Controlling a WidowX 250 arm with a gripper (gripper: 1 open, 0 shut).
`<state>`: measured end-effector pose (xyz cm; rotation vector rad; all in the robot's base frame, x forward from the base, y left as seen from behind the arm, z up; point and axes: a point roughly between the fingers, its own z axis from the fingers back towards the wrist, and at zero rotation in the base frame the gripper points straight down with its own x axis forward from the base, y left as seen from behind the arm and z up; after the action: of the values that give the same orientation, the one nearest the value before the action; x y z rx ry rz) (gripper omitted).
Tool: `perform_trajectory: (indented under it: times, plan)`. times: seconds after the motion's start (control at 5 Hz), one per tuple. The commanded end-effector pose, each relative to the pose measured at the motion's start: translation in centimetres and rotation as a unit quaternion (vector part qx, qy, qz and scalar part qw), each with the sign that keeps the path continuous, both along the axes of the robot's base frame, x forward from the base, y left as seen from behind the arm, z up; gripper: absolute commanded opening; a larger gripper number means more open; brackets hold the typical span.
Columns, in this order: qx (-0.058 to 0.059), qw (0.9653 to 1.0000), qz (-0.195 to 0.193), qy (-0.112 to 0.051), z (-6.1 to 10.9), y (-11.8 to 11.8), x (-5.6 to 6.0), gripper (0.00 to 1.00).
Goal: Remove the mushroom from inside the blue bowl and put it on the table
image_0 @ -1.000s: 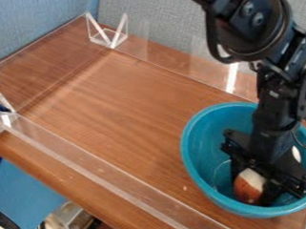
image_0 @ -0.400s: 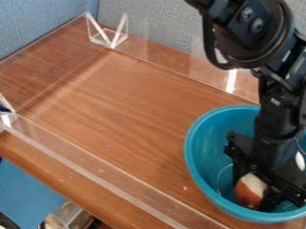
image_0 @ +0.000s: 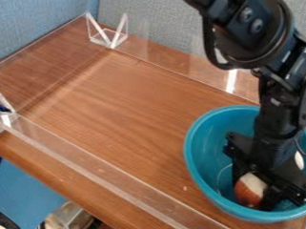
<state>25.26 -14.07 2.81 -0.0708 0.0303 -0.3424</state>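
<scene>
The blue bowl (image_0: 212,133) stands at the right front of the table (image_0: 118,96). My gripper (image_0: 252,186) reaches straight down into it from the black arm above. Its black fingers are shut on the mushroom (image_0: 249,188), whose cream stem and reddish-brown cap show between them, low inside the bowl near its bottom. The arm hides the bowl's far right rim.
Low clear acrylic walls (image_0: 101,186) edge the tabletop, with a clear bracket (image_0: 106,33) at the far corner. A grey panel stands behind the table. Bare wood stretches left of the bowl.
None beyond a slight shift of the arm and bowl in the picture between the oldest frame and now; the gripper stays shut on the mushroom inside the bowl.
</scene>
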Motion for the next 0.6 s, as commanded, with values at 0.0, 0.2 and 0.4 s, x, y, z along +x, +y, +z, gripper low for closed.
perform_trajectory:
  times: [0.0,0.2,0.4]
  plan:
    - [0.001,0.9999,-0.017,-0.004,0.9,-0.5,0.3,0.00]
    - [0.003,0.9997,-0.023,-0.006,1.6,-0.7,0.8,0.00]
    - [0.004,0.9999,-0.009,-0.007,2.0,-1.0,0.2,0.00]
